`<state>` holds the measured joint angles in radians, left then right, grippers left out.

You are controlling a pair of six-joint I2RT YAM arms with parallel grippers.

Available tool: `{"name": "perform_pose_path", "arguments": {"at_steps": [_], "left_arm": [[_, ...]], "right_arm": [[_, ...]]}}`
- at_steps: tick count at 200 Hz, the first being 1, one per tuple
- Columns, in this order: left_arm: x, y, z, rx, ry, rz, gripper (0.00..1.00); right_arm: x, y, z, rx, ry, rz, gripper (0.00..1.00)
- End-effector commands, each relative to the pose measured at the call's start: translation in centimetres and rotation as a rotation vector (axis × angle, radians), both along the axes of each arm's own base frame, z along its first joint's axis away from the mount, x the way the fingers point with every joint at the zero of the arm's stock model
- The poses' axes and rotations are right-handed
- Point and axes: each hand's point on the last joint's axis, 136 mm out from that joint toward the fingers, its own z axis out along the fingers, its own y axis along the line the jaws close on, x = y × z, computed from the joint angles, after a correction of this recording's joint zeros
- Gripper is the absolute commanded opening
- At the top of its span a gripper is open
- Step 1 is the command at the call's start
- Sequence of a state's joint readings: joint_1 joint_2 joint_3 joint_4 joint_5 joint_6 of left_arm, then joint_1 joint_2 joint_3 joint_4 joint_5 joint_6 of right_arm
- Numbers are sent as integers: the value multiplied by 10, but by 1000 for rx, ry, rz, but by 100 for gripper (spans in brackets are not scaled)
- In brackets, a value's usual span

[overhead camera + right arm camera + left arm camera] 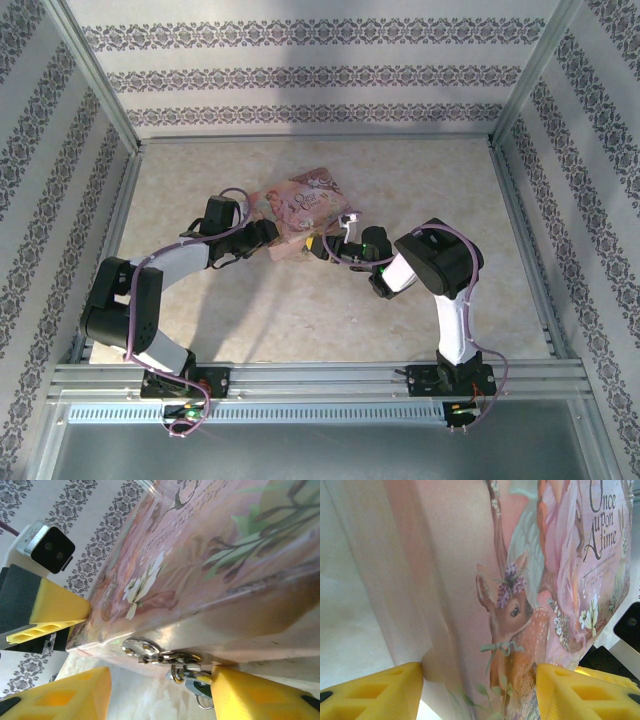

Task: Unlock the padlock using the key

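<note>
Two-armed setup: left end effector (480,674) clamps the pink tin (465,570); right end effector (160,680), spread wide, flanks the dangling padlock (192,682), which contact could swing aside.

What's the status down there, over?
Left fingers clamped on pink illustrated tin box. Right fingers open around tiny blue-teal padlock hanging at tin's silver clasp.

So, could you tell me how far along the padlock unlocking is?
Done: the left pincer straddles the pink tin. In hand: the right pincer, open, sits at the padlock hanging from the hasp. Left: turning the key remains; it is too small to make out, so whether it is in the padlock yet can't be told.
</note>
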<state>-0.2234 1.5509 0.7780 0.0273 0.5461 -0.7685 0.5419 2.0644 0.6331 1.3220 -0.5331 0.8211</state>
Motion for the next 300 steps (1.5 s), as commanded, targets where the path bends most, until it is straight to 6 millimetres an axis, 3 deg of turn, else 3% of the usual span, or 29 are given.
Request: {"name": "perform_pose_path", "arguments": {"at_steps": [1,166,265,300], "left_arm": [[-17,0,-15,25,82,-6,60],[-18,1,-17,29,83,-3,60],[-21,3,-18,33,85,6,60],[-22,4,-17,37,82,9,60]], "right_arm": [[-7,12,16,45,-50,55,52],[-15,4,9,20,-39,33,26],[-6,-8,7,14,-16,-56,3],[-2,-11,12,29,-8,-91,1]]}}
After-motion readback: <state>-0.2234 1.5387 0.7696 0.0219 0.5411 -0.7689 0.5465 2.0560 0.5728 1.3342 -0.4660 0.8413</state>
